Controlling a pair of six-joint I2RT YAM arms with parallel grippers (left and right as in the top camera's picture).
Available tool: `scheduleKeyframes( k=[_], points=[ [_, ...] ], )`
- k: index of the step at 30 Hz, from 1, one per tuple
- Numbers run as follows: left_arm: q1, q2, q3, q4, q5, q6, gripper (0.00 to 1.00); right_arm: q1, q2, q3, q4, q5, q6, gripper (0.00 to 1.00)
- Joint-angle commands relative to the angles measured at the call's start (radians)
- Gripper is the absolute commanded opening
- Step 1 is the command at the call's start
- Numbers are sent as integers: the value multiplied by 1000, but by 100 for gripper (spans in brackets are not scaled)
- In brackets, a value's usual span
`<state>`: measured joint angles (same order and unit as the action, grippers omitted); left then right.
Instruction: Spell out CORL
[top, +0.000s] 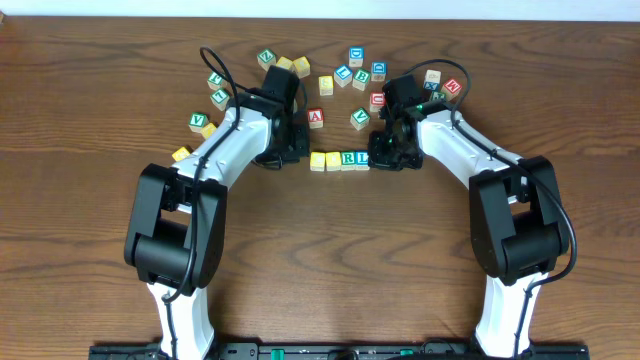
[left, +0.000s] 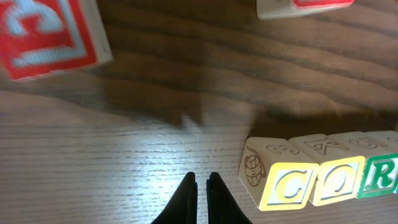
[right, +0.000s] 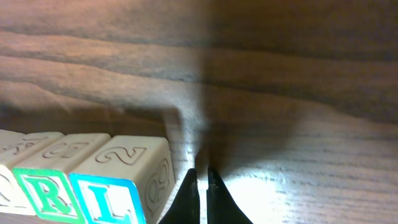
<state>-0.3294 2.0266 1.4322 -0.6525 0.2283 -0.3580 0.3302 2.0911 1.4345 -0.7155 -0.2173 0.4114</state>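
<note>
A row of four letter blocks lies at the table's middle: yellow C (top: 317, 160), yellow O (top: 333, 160), green R (top: 350, 158) and blue L (top: 363, 158). The left wrist view shows C (left: 285, 186), O (left: 336, 180) and R (left: 379, 175) side by side. The right wrist view shows R (right: 53, 190) and L (right: 106, 199). My left gripper (left: 203, 180) is shut and empty, just left of the C. My right gripper (right: 201, 173) is shut and empty, just right of the L.
Several loose letter blocks lie scattered behind the row, among them a red A (top: 316, 118), a green V (top: 359, 119) and a red block (top: 377, 100). More blocks lie at the far left (top: 197, 122) and far right (top: 452, 87).
</note>
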Motion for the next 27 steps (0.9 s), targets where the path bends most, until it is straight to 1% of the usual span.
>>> scheduleKeyframes(
  k=[1, 5, 11, 15, 19, 27],
  points=[
    [-3, 14, -29, 23, 26, 19, 8, 9, -7, -5, 6, -6, -18, 1],
    [-4, 14, -41, 45, 26, 20, 8, 16, -7, -5, 12, -6, -26, 1],
    [-11, 14, -80, 121, 27, 19, 8, 23, -7, -5, 16, -5, -32, 2],
    [-11, 14, -82, 132, 27, 20, 8, 25, -7, -5, 17, -2, -32, 1],
    [-12, 15, -84, 162, 79, 56, 7, 25, -7, -5, 17, -2, -32, 1],
    [-37, 22, -84, 169, 79, 58, 8, 29, -7, -5, 17, -2, -35, 1]
  ],
)
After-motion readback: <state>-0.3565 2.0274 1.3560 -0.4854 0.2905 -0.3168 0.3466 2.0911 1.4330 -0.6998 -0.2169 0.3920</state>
